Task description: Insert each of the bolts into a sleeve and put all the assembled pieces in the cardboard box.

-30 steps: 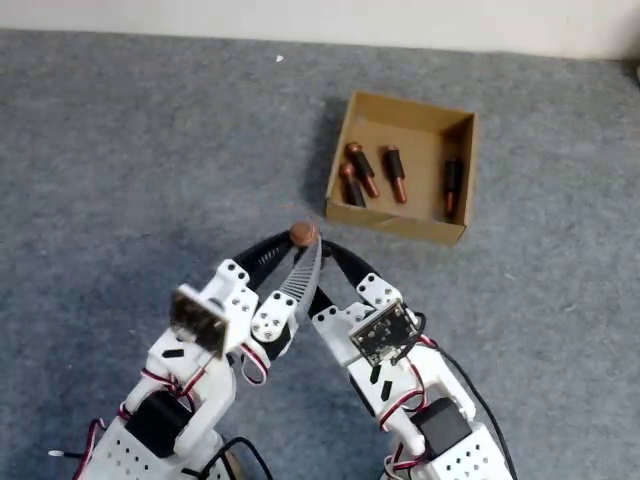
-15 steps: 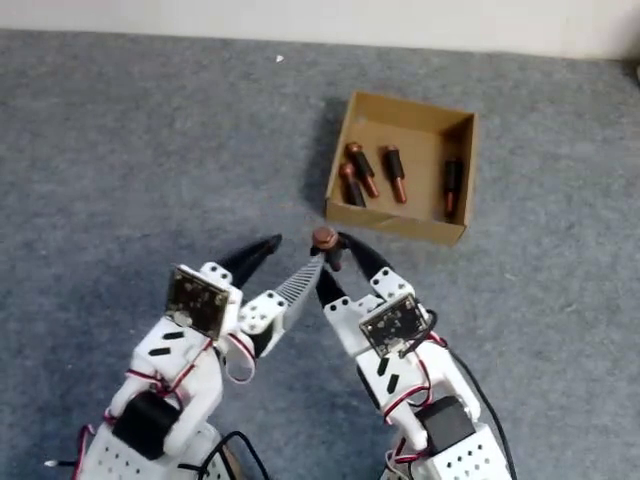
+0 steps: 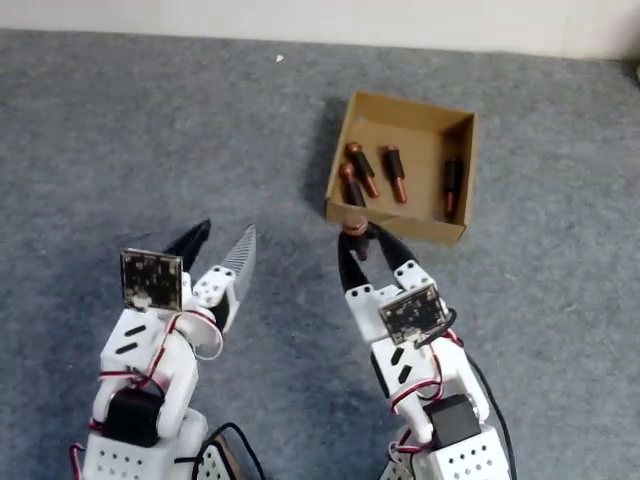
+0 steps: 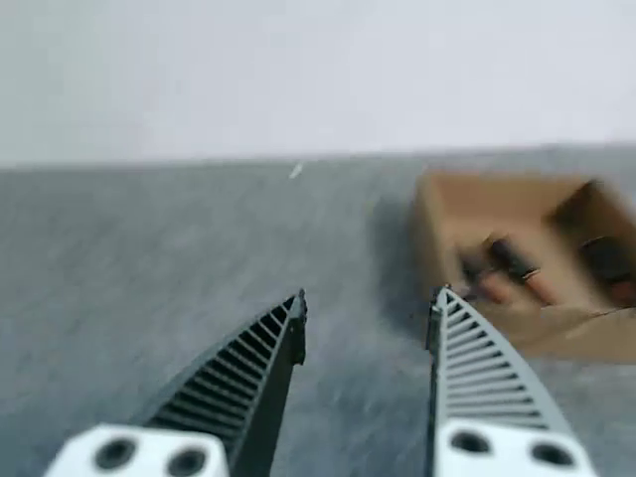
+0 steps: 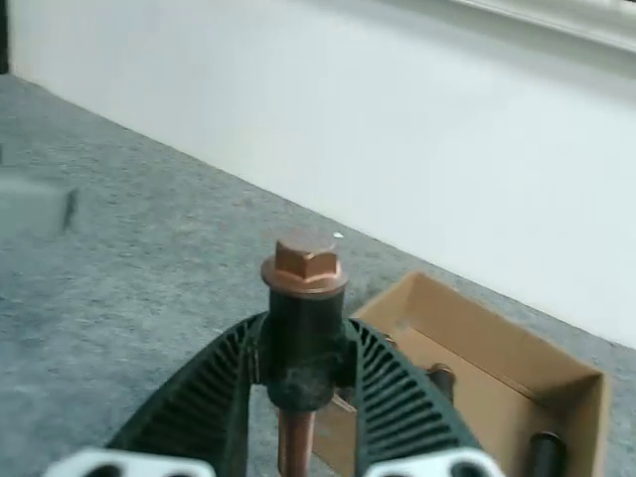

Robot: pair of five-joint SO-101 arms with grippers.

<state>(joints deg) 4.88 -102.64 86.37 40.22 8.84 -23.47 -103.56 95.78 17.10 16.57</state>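
The light is soft and even, and bright enough to see things well. In the high view the cardboard box (image 3: 400, 225) throws a dark shadow onto the grey carpet (image 3: 150, 130) on its left side. The arms make only faint shadows under them. Nothing shines or glares. The white wall (image 5: 417, 129) looks bright. In the left wrist view the box looks smeared and fuzzy.

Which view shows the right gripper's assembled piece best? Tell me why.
The right wrist view: the assembled piece stands upright in the right gripper, copper head above black sleeve, shank below. The high view sees it end-on from above, beside the cardboard box. The left wrist view faces the box past the open left gripper.
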